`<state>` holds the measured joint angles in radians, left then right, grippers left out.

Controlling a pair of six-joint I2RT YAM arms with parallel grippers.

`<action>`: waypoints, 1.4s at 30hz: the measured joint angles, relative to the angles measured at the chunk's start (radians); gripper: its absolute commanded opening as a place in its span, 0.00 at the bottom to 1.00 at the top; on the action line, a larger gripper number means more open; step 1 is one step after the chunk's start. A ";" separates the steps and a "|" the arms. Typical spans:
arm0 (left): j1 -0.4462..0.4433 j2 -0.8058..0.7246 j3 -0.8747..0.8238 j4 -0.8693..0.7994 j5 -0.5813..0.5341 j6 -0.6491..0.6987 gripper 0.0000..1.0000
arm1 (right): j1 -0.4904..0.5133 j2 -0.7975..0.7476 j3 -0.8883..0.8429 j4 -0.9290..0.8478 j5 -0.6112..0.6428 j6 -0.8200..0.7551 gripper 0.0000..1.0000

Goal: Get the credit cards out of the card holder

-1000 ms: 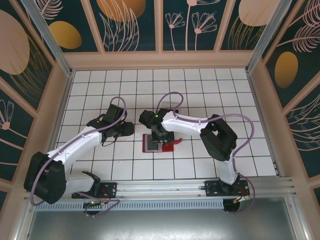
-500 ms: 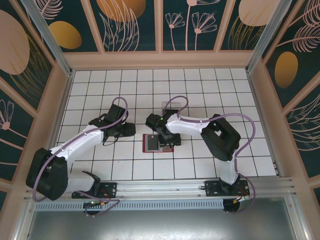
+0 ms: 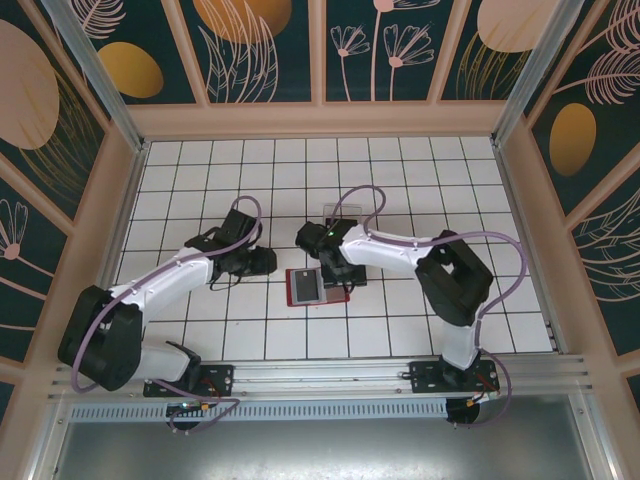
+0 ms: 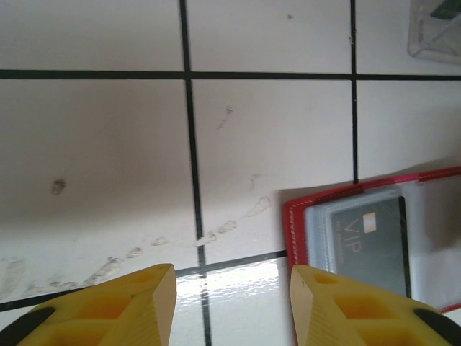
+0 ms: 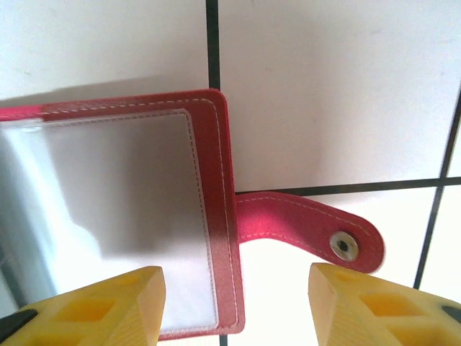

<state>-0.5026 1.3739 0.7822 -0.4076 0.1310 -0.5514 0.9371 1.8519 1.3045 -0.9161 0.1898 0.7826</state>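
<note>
Counted on the tiled desk [image 3: 400, 170]: one red card holder [image 3: 317, 287] lying open and flat, one dark card [image 4: 367, 234] marked VIP tucked in its left clear pocket, one snap tab [image 5: 310, 234] sticking out of its right edge, one clear box [image 4: 436, 29] beyond its far side, two tools. Left of the holder, near but apart: left tool [image 4: 230, 288], fingers parted over bare tile, gripping nothing. Over the holder's right edge: right tool [image 5: 234, 303], fingers spread to either side of the tab's root, pinching nothing.
</note>
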 measured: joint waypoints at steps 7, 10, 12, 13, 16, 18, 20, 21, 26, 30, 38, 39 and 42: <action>-0.086 0.056 0.001 0.053 0.032 -0.047 0.43 | -0.034 -0.109 -0.030 0.096 -0.095 -0.024 0.53; -0.114 0.079 0.001 0.074 0.045 -0.067 0.42 | -0.055 -0.148 -0.083 0.187 -0.187 -0.030 0.52; -0.126 0.094 0.001 0.081 0.049 -0.081 0.42 | -0.071 -0.161 -0.123 0.256 -0.253 -0.034 0.51; -0.129 0.100 0.001 0.084 0.050 -0.084 0.42 | -0.077 -0.163 -0.139 0.281 -0.278 -0.035 0.51; -0.137 0.113 0.001 0.092 0.053 -0.098 0.42 | -0.095 -0.163 -0.175 0.335 -0.340 -0.039 0.50; -0.144 0.119 0.000 0.095 0.053 -0.107 0.42 | -0.103 -0.163 -0.181 0.356 -0.365 -0.043 0.50; -0.152 0.127 0.000 0.101 0.056 -0.113 0.42 | -0.108 -0.163 -0.182 0.372 -0.380 -0.045 0.50; -0.156 0.132 0.000 0.106 0.060 -0.116 0.42 | -0.110 -0.163 -0.182 0.380 -0.388 -0.045 0.50; -0.174 0.170 0.000 0.120 0.071 -0.126 0.41 | -0.119 -0.163 -0.192 0.433 -0.436 -0.044 0.50; -0.179 0.180 -0.001 0.120 0.070 -0.130 0.39 | -0.130 -0.163 -0.230 0.490 -0.493 -0.043 0.49; -0.179 0.189 -0.013 0.118 0.036 -0.130 0.39 | -0.137 -0.142 -0.269 0.595 -0.593 -0.036 0.49; -0.179 0.190 -0.016 0.119 0.035 -0.130 0.39 | -0.137 -0.135 -0.272 0.607 -0.603 -0.036 0.49; -0.179 0.191 -0.017 0.120 0.032 -0.130 0.39 | -0.137 -0.112 -0.273 0.630 -0.621 -0.033 0.49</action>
<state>-0.6811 1.5646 0.7650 -0.2878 0.1635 -0.6819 0.7998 1.7401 1.0317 -0.2863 -0.4313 0.7498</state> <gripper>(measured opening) 0.394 0.491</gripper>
